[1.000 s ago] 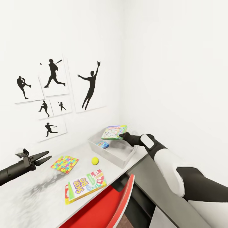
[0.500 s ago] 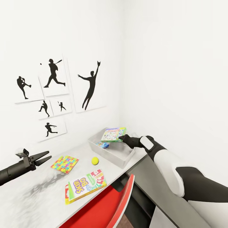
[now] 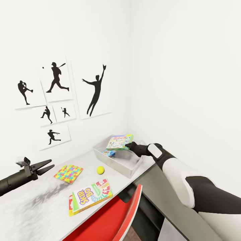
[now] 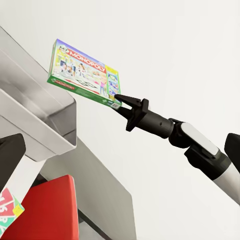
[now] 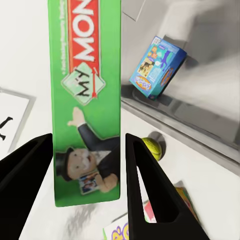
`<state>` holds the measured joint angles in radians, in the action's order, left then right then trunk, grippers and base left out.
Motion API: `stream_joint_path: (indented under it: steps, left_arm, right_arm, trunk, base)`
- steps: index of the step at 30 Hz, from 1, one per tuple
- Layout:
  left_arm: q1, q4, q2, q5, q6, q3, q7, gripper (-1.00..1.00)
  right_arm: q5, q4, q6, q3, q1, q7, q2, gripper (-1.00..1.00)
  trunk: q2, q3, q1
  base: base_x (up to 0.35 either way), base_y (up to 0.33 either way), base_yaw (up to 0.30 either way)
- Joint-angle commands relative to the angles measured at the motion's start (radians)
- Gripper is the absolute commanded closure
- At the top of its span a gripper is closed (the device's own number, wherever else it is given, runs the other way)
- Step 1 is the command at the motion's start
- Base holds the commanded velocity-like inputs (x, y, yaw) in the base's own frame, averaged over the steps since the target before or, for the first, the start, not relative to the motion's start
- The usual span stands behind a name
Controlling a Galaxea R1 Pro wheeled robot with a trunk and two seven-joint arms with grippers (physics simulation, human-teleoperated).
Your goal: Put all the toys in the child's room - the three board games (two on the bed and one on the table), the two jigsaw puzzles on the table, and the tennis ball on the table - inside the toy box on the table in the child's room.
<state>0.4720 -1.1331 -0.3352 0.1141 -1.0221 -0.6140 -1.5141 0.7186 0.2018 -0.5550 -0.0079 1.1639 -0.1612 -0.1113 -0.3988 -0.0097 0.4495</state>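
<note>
The right tool (image 3: 129, 145) pinches the near edge of the Monopoly box (image 3: 119, 141), holding it tilted in the air above the toy box (image 3: 132, 167), which sits on the tabletop (image 3: 40, 204) at the far corner by the wall. The small blue board game (image 3: 108, 153) leans inside the toy box. The tennis ball (image 3: 100, 170) lies just in front of the bin, the jigsaw puzzle (image 3: 68, 173) to its left, the Skip-Bo box (image 3: 91, 195) nearer the edge. The left tool (image 3: 47, 165) hovers spread over the tabletop's left part, holding nothing.
</note>
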Motion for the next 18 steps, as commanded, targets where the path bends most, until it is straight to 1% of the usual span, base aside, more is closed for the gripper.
stream_joint_path:
  steps: [1, 12, 18]
  left_arm:
    - [0.000, 0.000, 0.000, 0.000, -0.011, -0.001, -0.004, -1.00]
    - [0.000, 0.000, -0.001, 0.004, -0.012, -0.002, -0.005, -1.00]
    - [0.000, 0.000, -0.001, 0.005, -0.012, -0.003, -0.006, -1.00]
  right_arm:
    - [-0.002, 0.001, -0.003, -0.001, 0.000, -0.002, -0.001, 1.00]
    - [-0.001, 0.006, -0.001, -0.006, 0.000, 0.002, -0.005, 1.00]
    - [0.006, 0.006, -0.001, -0.009, 0.000, 0.004, -0.001, 1.00]
  trunk:
    - [-0.001, -0.001, 0.000]
    - [-0.001, -0.002, 0.000]
    - [-0.001, -0.008, 0.000]
  base:
    - [0.000, 0.000, 0.000]
    - [0.000, 0.000, 0.000]
    - [0.000, 0.000, 0.000]
